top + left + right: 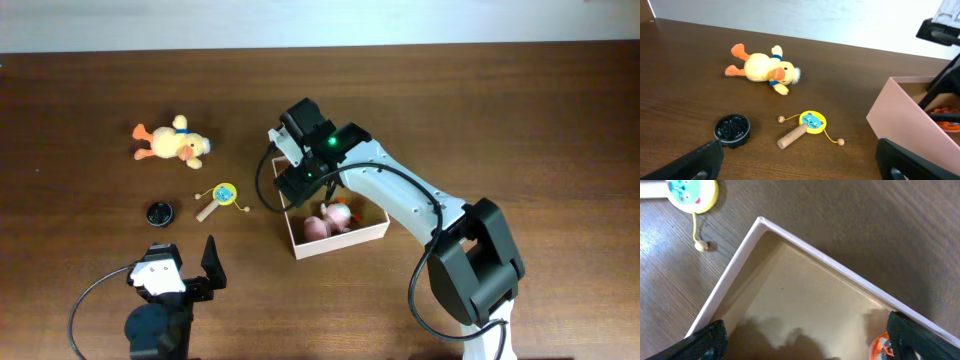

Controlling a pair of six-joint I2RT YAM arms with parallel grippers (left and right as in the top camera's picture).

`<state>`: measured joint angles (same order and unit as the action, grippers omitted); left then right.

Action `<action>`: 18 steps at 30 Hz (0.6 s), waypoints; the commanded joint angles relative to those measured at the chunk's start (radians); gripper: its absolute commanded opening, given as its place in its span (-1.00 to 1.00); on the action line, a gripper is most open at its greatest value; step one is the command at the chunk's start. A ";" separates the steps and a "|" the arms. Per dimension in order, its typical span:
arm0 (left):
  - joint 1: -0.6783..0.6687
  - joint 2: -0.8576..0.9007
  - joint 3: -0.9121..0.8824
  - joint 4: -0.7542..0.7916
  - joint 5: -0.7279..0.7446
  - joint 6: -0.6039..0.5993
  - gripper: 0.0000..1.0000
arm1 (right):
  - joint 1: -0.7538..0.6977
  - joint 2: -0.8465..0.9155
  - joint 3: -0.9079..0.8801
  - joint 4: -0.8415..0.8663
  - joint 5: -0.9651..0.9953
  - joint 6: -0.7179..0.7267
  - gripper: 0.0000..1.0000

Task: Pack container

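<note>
The container (345, 239) is a square cardboard box with white walls and a tan inside, at the table's middle. A pink plush toy (328, 220) lies in it, and an orange toy (880, 346) shows at its edge. My right gripper (300, 178) hovers over the box's far left part, open and empty (805, 340). My left gripper (190, 270) is open and empty near the front left (800, 160). Outside the box lie a yellow duck plush (172, 143), a yellow rattle drum with a wooden handle (222, 197) and a black round cap (159, 213).
The box's pink-white wall (905, 125) stands to the right of my left gripper. The duck (762, 67), the rattle drum (807, 126) and the black cap (732, 129) lie ahead of it. The rattle drum's disc and bead (692, 195) lie just outside the box corner.
</note>
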<state>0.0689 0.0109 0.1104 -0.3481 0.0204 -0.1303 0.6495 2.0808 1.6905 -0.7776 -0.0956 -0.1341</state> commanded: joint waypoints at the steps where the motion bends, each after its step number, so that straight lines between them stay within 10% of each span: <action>1: 0.007 -0.005 -0.004 0.000 0.014 0.016 0.99 | 0.005 0.007 0.021 0.028 -0.006 -0.027 0.88; 18: 0.007 -0.005 -0.004 0.000 0.014 0.016 0.98 | -0.069 0.007 0.021 0.039 0.124 0.064 0.89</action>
<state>0.0689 0.0109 0.1104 -0.3481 0.0204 -0.1303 0.6285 2.0808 1.6905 -0.7326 -0.0193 -0.1154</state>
